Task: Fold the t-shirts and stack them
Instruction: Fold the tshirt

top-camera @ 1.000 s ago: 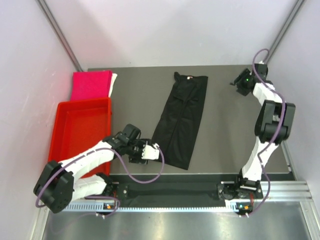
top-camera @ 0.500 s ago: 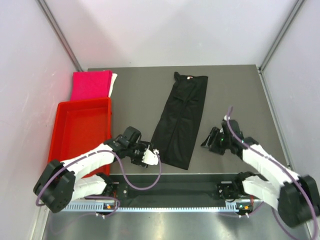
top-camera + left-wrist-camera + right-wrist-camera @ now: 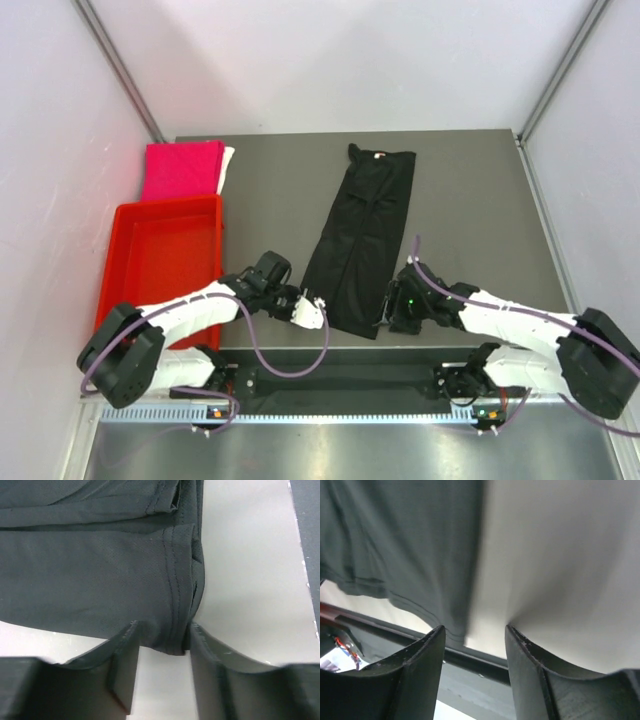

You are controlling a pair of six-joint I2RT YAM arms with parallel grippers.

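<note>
The black t-shirt [image 3: 362, 240] lies folded into a long strip in the middle of the table. My left gripper [image 3: 312, 308] is open at its near left corner. In the left wrist view the hem corner [image 3: 175, 630] lies between the open fingers [image 3: 122, 665], not squeezed. My right gripper [image 3: 388, 312] is open at the shirt's near right corner. In the right wrist view the black cloth [image 3: 410, 555] reaches the left finger [image 3: 427, 655], and bare table shows between the jaws. The folded magenta-pink shirt [image 3: 180, 170] with a white edge [image 3: 228, 165] lies at the back left.
A red plastic tray [image 3: 122, 270] stands at the left, in front of the pink shirt. The table's near edge and the black rail [image 3: 480, 662] run just in front of both grippers. Grey walls close in the sides and back.
My right arm has swung from the far right back corner down to the shirt's near right corner. My left gripper has edged right onto the near left corner.
</note>
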